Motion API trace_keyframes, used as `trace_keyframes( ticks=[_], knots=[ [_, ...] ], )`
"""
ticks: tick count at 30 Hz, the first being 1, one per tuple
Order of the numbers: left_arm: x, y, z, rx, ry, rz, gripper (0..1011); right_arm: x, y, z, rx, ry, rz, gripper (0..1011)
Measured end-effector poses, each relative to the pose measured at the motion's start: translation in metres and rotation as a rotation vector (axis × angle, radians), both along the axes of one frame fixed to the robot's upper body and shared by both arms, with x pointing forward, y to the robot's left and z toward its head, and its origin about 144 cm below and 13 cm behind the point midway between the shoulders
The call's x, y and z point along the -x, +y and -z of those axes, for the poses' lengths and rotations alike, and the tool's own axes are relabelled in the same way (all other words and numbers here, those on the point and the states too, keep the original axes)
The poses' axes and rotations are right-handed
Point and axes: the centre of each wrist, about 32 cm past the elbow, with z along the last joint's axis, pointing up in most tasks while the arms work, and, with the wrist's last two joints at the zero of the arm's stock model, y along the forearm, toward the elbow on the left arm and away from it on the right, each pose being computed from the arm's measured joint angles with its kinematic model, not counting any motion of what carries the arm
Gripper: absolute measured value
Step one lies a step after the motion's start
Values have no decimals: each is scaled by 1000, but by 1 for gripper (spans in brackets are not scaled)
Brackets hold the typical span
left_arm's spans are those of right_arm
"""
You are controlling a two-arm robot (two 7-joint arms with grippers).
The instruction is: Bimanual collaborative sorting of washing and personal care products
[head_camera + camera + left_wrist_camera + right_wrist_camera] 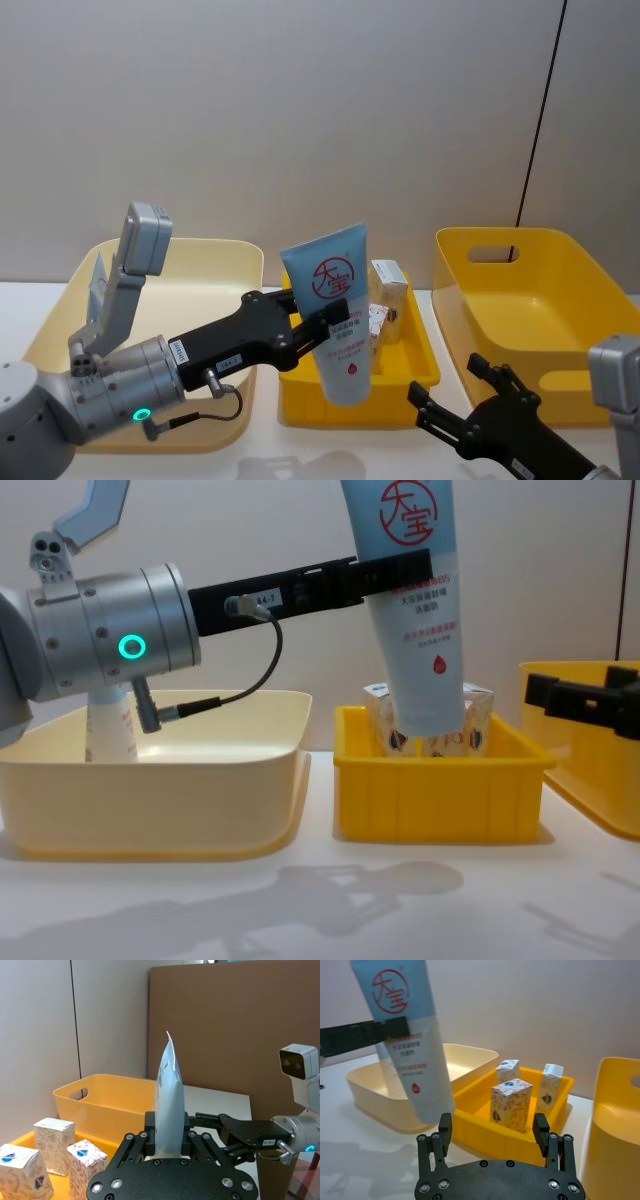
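My left gripper [325, 330] is shut on a pale blue squeeze tube [335, 300] with a red round logo. It holds the tube upright, cap end down, over the small yellow tray [300, 395]. In the left wrist view the tube [168, 1105] stands edge-on between the fingers. Three small white cartons [511, 1105] stand in that tray [475, 1125]. Another tube [108, 730] leans in the pale bin [150, 800], behind my left arm. My right gripper [455, 388] hovers open and empty near the table's front right, facing the tray.
A deep yellow bin [540, 290] with a handle slot stands at the right, and the wide pale bin [200, 260] at the left. The small tray sits between them. A grey wall and a brown panel [240, 1030] lie behind.
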Motion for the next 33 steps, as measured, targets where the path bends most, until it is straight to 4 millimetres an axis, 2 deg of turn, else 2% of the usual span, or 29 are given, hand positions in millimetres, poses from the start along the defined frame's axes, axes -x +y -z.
trace_keyframes(
  ticks=[9, 17, 33],
  knots=[
    [0, -1, 0, -1, 1, 2, 267, -10, -9, -14, 1, 21, -138, 1001],
    [0, -1, 0, -2, 2, 2, 267, -22, -10, -21, 16, 20, -218, 1001],
    [0, -1, 0, -2, 2, 3, 267, -45, 15, -19, 86, -44, -223, 1001]
  ],
)
